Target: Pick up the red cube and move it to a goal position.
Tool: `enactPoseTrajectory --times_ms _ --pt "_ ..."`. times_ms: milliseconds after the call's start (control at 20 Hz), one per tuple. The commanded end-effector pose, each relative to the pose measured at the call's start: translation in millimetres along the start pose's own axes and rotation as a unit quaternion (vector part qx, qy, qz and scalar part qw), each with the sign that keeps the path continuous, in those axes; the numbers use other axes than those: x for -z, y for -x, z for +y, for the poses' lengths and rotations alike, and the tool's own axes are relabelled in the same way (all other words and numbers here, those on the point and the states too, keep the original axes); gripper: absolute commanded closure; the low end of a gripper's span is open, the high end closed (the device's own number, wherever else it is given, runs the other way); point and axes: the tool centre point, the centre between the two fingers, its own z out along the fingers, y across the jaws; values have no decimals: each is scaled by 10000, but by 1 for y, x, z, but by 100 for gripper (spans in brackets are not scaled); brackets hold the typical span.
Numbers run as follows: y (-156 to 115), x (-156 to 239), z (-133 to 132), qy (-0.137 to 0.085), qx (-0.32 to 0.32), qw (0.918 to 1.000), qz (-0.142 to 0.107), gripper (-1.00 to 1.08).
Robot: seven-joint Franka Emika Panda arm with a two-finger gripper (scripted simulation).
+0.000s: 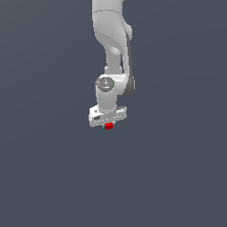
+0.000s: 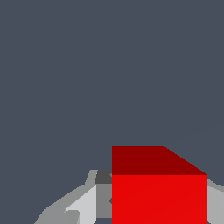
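Observation:
In the exterior view the white arm reaches down over the flat grey surface [image 1: 53,168]. The red cube [image 1: 109,126] shows just under the white gripper [image 1: 108,123], whose hand leaves most of it in view. In the wrist view the red cube [image 2: 159,197] fills the space between the two grey fingers [image 2: 85,205], touching one on each side. The gripper [image 2: 158,192] is shut on the cube. I cannot tell whether the cube rests on the surface or hangs above it. No goal marker shows in either view.
Only the plain dark grey surface [image 2: 87,78] extends on all sides of the arm. No other object, container or edge is in view.

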Motion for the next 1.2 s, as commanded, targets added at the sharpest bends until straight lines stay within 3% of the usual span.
enactPoseTrajectory --times_ms 0,1150 --pt "-1 16 -2 3 1 10000 7 108" --pt "-18 253 -39 5 3 10000 7 108"
